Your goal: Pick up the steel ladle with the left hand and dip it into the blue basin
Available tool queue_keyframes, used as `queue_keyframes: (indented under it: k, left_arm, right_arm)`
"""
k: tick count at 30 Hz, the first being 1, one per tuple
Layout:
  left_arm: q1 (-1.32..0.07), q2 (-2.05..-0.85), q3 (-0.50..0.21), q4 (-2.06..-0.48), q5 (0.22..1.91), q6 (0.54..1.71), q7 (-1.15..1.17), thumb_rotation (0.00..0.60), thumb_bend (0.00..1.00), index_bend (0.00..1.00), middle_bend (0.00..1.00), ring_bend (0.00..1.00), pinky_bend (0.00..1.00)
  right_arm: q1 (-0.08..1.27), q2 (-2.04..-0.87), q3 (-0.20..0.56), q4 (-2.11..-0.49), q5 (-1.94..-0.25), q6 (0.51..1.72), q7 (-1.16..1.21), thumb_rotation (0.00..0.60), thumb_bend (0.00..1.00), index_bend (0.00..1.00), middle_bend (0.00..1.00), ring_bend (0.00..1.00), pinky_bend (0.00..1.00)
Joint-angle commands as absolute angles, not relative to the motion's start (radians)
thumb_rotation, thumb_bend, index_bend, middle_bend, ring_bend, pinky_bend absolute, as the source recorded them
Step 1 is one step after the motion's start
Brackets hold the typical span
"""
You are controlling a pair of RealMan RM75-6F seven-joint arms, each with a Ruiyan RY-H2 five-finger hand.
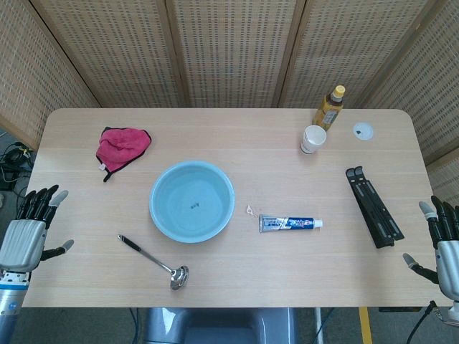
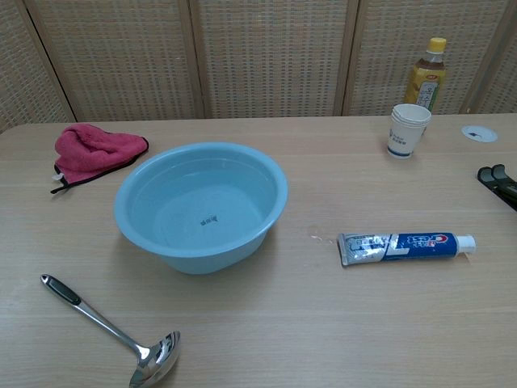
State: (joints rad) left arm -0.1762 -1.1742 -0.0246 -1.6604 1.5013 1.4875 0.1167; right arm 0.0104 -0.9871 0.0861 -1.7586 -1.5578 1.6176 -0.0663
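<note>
The steel ladle (image 1: pixel 153 261) (image 2: pixel 113 330) lies flat on the table near the front edge, its black handle toward the left and its bowl toward the right. Just behind it stands the blue basin (image 1: pixel 159 188) (image 2: pixel 129 212), upright and round. My left hand (image 1: pixel 29 230) hovers off the table's left edge, fingers spread, holding nothing, well to the left of the ladle. At the right edge my right hand (image 1: pixel 442 240) is likewise spread and empty. The chest view shows neither hand.
A pink cloth (image 1: pixel 122 146) (image 2: pixel 94 150) lies at the back left. A toothpaste tube (image 1: pixel 290 223) (image 2: pixel 404 246) lies right of the basin. A paper cup (image 1: pixel 312 139) (image 2: pixel 408 129) and a bottle (image 1: pixel 329 107) (image 2: pixel 426 76) stand at the back right, a black folded stand (image 1: pixel 373 206) further right.
</note>
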Motion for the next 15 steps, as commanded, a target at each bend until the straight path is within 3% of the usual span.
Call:
queue_keyframes:
  k: [1, 8, 10, 12, 14, 15]
  left_arm:
    - [-0.177, -1.175, -0.025, -1.657, 1.502, 1.482, 0.115, 0.6, 0.0, 0.0, 0.0, 0.0, 0.0]
    - [-0.193, -1.188, -0.015, -1.635, 1.52, 1.441, 0.117, 0.6, 0.0, 0.0, 0.03, 0.02, 0.01]
    - [-0.204, -1.2, -0.013, -1.62, 1.523, 1.42, 0.128, 0.6, 0.0, 0.0, 0.31, 0.28, 0.23]
    - [-0.219, -1.243, -0.019, -1.572, 1.533, 1.408, 0.128, 0.6, 0.0, 0.11, 0.74, 0.71, 0.7]
    - [-0.249, -1.288, 0.001, -1.493, 1.537, 1.333, 0.15, 0.6, 0.0, 0.25, 0.89, 0.86, 0.93]
    - [-0.263, -1.308, 0.004, -1.458, 1.536, 1.305, 0.162, 0.6, 0.0, 0.31, 0.94, 0.91, 0.98]
  right_arm:
    - [0.01, -0.989, 0.086, -1.757, -1.561, 1.619, -0.067, 0.6, 0.0, 0.0, 0.0, 0.0, 0.0]
    - [0.01, -0.99, 0.084, -1.758, -1.566, 1.62, -0.066, 0.6, 0.0, 0.0, 0.0, 0.0, 0.0]
    - [0.01, -0.99, 0.084, -1.759, -1.567, 1.619, -0.066, 0.6, 0.0, 0.0, 0.0, 0.0, 0.0]
    - [0.012, -0.991, 0.082, -1.761, -1.569, 1.614, -0.067, 0.6, 0.0, 0.0, 0.0, 0.0, 0.0]
    - [0.015, -0.994, 0.08, -1.76, -1.569, 1.605, -0.075, 0.6, 0.0, 0.0, 0.0, 0.0, 0.0]
    - [0.016, -0.995, 0.08, -1.76, -1.567, 1.602, -0.077, 0.6, 0.0, 0.0, 0.0, 0.0, 0.0]
